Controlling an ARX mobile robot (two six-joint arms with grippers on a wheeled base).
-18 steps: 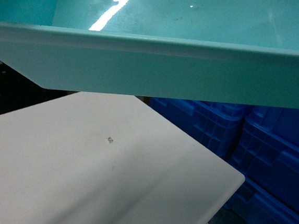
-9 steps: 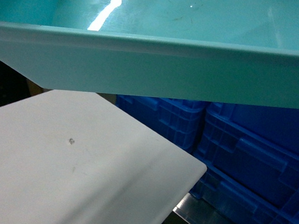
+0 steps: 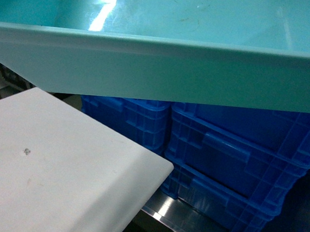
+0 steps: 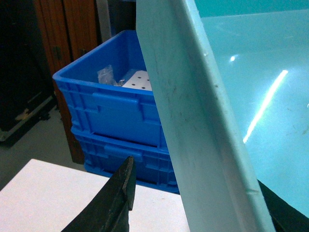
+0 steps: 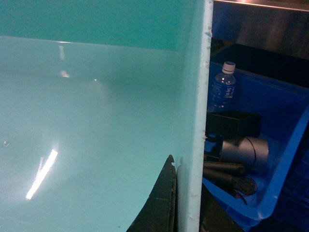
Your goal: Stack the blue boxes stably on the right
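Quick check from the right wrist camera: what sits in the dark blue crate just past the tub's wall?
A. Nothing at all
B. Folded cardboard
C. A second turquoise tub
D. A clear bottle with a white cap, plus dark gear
D: in the right wrist view a capped clear bottle stands in the dark blue crate beside the turquoise tub, with dark gear lying below it.

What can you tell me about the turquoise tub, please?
The tub is a wide, shallow turquoise tray of glossy plastic with smooth sloped walls, a flat bottom and a rounded rim. It looks empty, with faint scuffs inside. It is held level in the air above the white table, in front of the blue crates. The left claw straddles one side wall and the right claw the opposite wall, a finger on each face.
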